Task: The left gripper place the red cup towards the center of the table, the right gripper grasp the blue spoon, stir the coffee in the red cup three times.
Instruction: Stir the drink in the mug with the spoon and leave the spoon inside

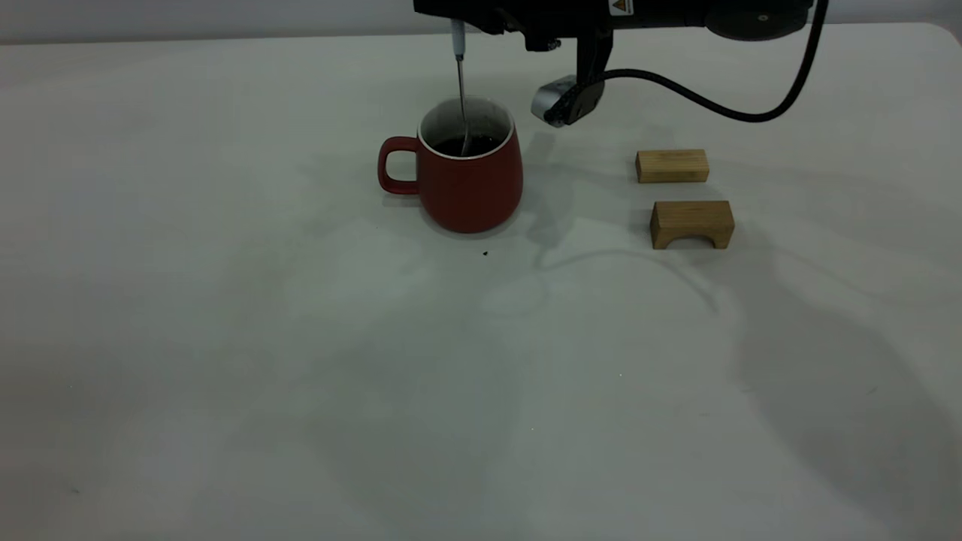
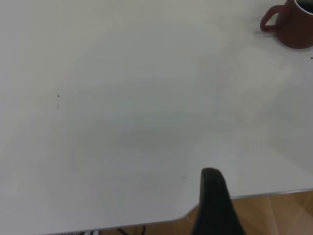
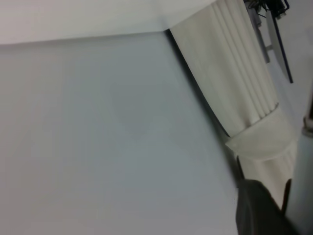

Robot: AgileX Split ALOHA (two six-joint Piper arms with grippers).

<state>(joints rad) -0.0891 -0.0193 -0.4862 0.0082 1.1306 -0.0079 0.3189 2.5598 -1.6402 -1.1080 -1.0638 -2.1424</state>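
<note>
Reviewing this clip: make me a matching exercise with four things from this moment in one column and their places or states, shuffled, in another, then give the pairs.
Things:
1. red cup
2. blue spoon
3. arched wooden block
4. plain wooden block

Places or states:
A. stands steeply upright, its lower end in the coffee
B. lies on the table, the nearer of the two blocks in the exterior view
C. stands upright, handle toward the left arm's side
D. lies on the table, the farther of the two blocks in the exterior view

Pairs: 1-C, 2-A, 3-B, 4-D
</note>
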